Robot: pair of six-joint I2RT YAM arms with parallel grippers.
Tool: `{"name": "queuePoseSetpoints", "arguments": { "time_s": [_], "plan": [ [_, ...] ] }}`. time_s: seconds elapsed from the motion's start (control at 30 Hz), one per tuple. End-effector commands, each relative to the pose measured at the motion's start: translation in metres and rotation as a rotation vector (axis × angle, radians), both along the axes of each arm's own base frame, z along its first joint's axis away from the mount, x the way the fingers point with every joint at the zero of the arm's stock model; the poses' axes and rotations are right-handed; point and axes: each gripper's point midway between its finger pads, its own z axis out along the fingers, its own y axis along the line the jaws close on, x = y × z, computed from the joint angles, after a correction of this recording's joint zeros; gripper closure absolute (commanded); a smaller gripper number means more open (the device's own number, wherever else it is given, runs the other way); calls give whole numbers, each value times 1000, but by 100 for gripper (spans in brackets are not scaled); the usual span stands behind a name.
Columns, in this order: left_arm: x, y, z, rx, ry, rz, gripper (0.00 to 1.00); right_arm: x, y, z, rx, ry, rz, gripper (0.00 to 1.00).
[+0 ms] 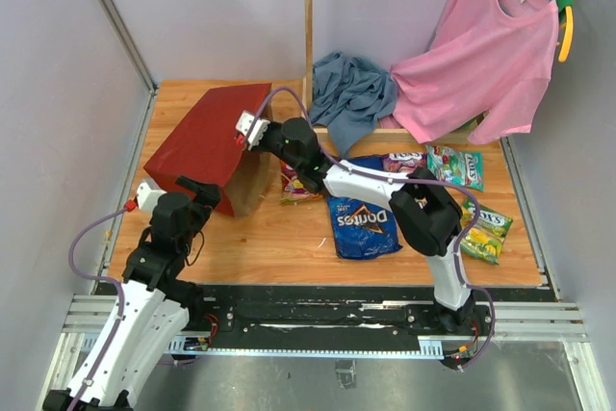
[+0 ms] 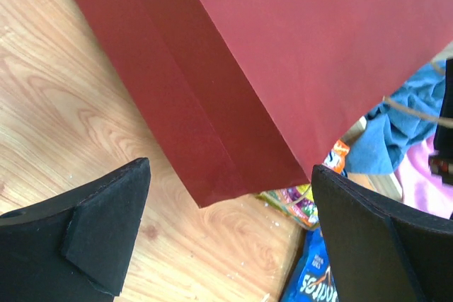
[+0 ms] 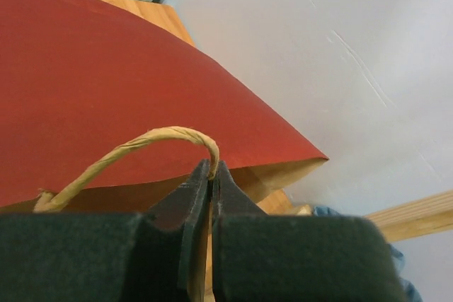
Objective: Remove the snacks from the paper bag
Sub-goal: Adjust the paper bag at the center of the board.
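The dark-red paper bag (image 1: 204, 141) lies tilted on the wooden table, its brown mouth facing right. My right gripper (image 1: 262, 134) is shut on the bag's cord handle (image 3: 127, 148) at the mouth's upper edge; the wrist view shows the jaws (image 3: 211, 175) pinching the cord. My left gripper (image 1: 197, 190) stands open just before the bag's near corner (image 2: 212, 189), holding nothing. Snacks lie outside the bag: a blue Doritos bag (image 1: 364, 223), a colourful packet (image 1: 298, 183) at the mouth, a green packet (image 1: 455, 166), a yellow-green one (image 1: 486, 233) and a purple one (image 1: 404, 159).
A pink shirt (image 1: 486, 55) hangs at the back right beside a crumpled blue cloth (image 1: 351, 93). A wooden post (image 1: 309, 16) stands at the back centre. Walls close in the table on the left, back and right.
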Motion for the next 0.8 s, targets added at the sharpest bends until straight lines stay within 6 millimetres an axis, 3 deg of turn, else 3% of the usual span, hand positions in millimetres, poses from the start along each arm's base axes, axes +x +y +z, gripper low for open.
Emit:
{"name": "queuePoseSetpoints", "arguments": {
  "time_s": [0.0, 0.27, 0.3, 0.4, 0.53, 0.77],
  "plan": [
    [10, 21, 7, -2, -66, 146, 1, -29, 5, 20, 31, -22, 0, 99],
    [26, 29, 20, 4, -133, 212, 11, -54, 12, -4, -4, -1, 13, 99],
    [27, 31, 21, 15, -130, 224, 13, -56, 9, 7, 10, -9, 12, 99],
    [29, 37, 33, 41, -150, 246, 18, -59, 7, 7, 11, -6, 9, 99],
    [27, 44, 49, 72, -194, 264, 33, -59, 5, 4, 4, -4, 2, 99],
    [27, 53, 48, 120, -178, 302, 59, -62, 5, 6, 11, -3, 7, 99]
  ]
}}
